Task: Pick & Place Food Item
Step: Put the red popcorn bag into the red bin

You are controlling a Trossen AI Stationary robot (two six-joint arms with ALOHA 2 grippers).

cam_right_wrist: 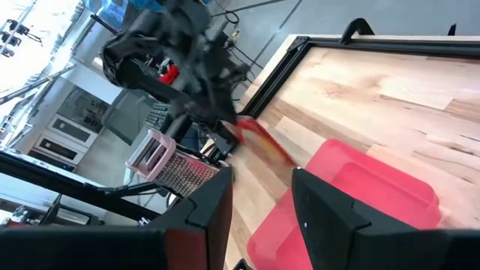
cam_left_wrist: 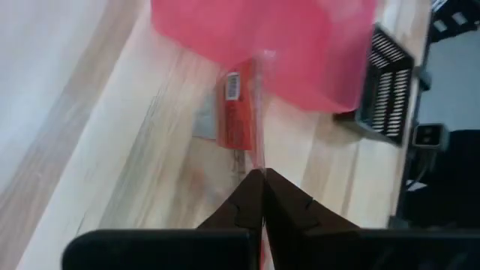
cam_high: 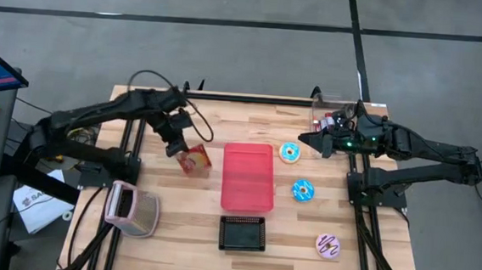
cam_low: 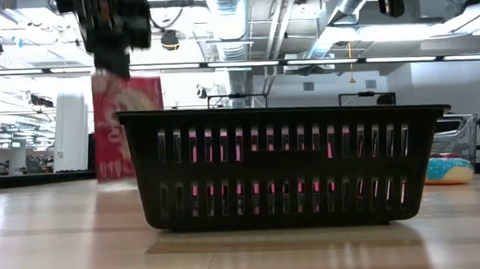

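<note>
The left hand (cam_high: pixel 179 148) pinches the top edge of a red snack packet (cam_high: pixel 195 160), which hangs just left of the red tray (cam_high: pixel 247 177) at frame centre (lift step). Next comes carrying it over the tray. The right hand (cam_high: pixel 305 139) waits, fingers slightly parted.

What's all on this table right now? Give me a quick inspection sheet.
Surface: wooden table.
Job's things: red packet pinched by left gripper, lifted off the wood in the low view; pink bin beside it.
Clutter: black basket, three donuts, grater.
Grippers: left shut on packet; right gripper waits right of the bin, fingers apart, empty.
Cables: loops by left arm.
Surroundings: grey floor, papers at left.
</note>
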